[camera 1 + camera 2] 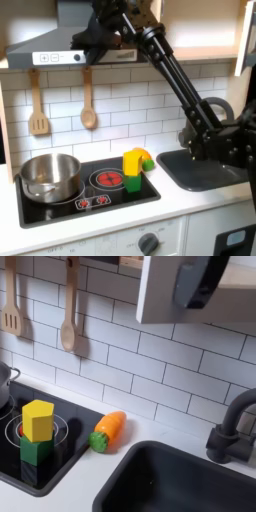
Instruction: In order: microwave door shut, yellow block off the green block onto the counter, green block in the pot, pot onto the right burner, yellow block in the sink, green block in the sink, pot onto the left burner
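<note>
While the small bright yellow toy block (132, 160) sits stacked on the small dark green toy cube (132, 183), I see the pair resting at the edge of the red-ringed burner at the first exterior view's right side of the black cooktop (60, 207). In the second exterior view the yellow block (37, 420) sits squarely upright on the green cube (33, 449). Just beside them on the smooth white countertop (95, 471) lies an orange-and-green toy vegetable (108, 429), tilted, apart from the blocks. The round shiny stainless-steel pot (49, 175), without a lid, stands on the other burner, at the first exterior view's left. The dark grey rectangular sink basin (198, 168) lies to the first exterior view's right of the cooktop, with a dark curved faucet (232, 428) at its back. My black arm (170, 70) reaches up from over the sink toward the top of the first exterior view, where its gripper (97, 38) is up by the grey range hood; I cannot tell whether its fingers are apart or together. A wooden spatula (38, 103) and a wooden spoon (88, 100) hang on the white tile wall. In the second exterior view, a light grey panel with a dark curved handle (197, 280) hangs above; I take it for the microwave door (160, 291).
</note>
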Controlling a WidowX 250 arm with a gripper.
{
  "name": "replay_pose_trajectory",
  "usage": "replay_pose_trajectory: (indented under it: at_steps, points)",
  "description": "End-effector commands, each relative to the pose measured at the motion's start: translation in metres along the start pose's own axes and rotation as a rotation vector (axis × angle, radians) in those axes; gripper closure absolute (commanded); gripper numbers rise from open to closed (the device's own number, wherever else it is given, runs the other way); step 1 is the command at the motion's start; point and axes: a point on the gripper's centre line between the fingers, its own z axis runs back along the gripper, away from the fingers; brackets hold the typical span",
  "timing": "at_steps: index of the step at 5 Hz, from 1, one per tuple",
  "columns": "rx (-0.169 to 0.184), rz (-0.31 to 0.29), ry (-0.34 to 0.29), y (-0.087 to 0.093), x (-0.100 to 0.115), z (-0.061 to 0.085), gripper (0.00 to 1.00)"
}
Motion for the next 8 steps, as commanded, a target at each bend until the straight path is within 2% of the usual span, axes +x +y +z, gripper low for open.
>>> replay_pose_trajectory:
  at_steps: [1, 2, 3, 4, 5, 6, 7, 8]
  points:
    - [0.000, -0.001, 0.002, -0.001, 0.002, -0.002, 1.00]
    - [-0.007, -0.005, 0.003, -0.002, 0.002, -0.003, 1.00]
    - [-0.001, -0.006, 0.004, -0.001, 0.001, 0.003, 1.00]
    - [0.002, 0.005, 0.038, -0.002, -0.009, 0.010, 1.00]
    - [-0.043, -0.005, 0.101, -0.021, -0.027, 0.008, 1.00]
    - [-0.067, -0.016, 0.148, -0.034, -0.044, 0.009, 1.00]
    - [-0.067, -0.017, 0.164, -0.041, -0.058, 0.031, 1.00]
    - [-0.077, -0.006, 0.225, -0.046, -0.078, 0.042, 1.00]
